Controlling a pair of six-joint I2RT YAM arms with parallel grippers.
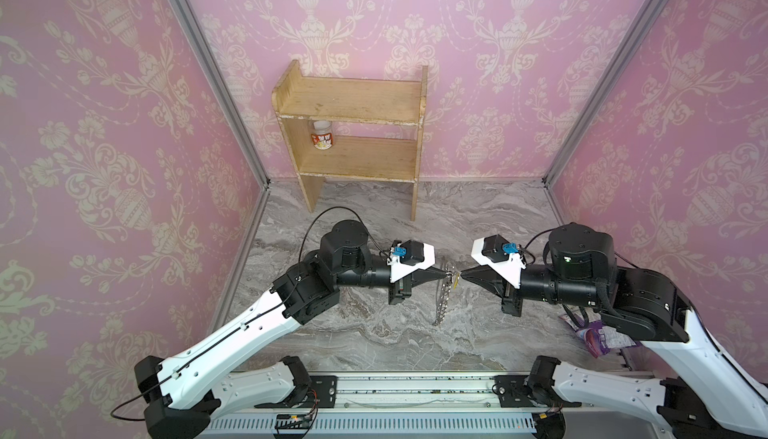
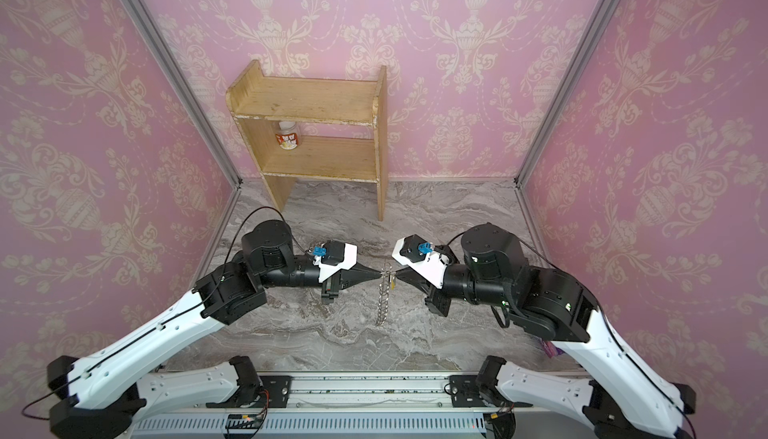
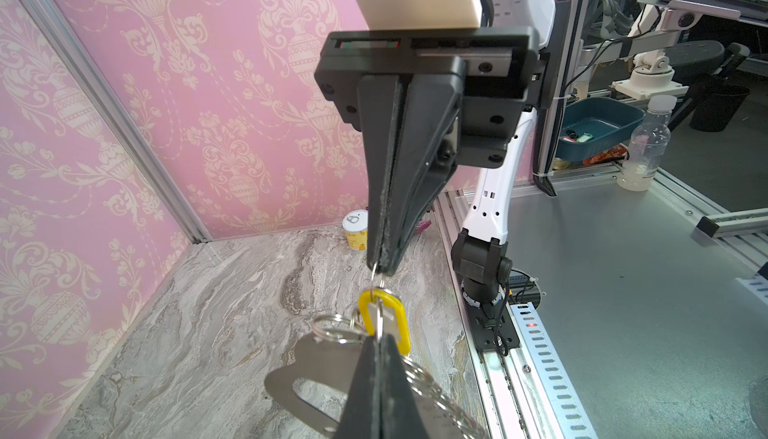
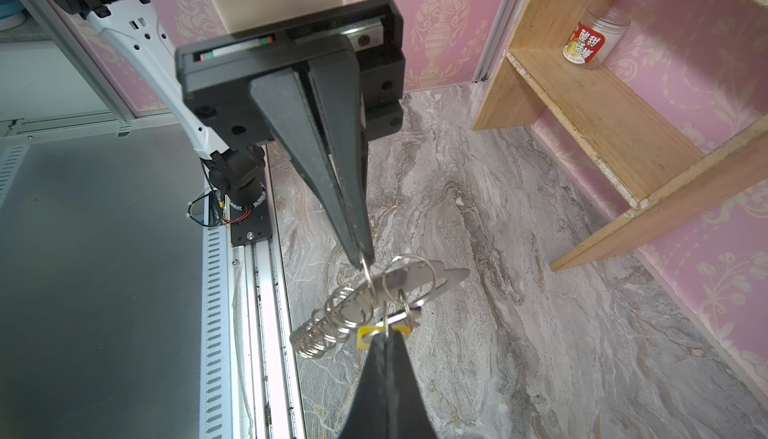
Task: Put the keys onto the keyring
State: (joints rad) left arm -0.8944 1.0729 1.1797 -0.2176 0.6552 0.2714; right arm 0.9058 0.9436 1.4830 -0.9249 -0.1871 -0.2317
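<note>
1. Got left gripper pinched shut on keyring, dangling mid-air; right gripper clamped on key, at keyring's 3 o'clock.
2. Reckon best bet: hold left dead steady, wind key on slow, no yanking.

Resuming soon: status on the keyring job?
Left gripper shut on keyring, right gripper shut on yellow key. Keyring held between them. Black key unseen; nothing blocking.

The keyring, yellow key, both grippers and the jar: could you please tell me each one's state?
keyring: held on edge between the grippers.
yellow key: hanging beside the keyring's rings; whether threaded, cannot tell.
left gripper: shut on a keyring split ring.
right gripper: shut on the yellow key's small ring.
jar: upright, lid on.
</note>
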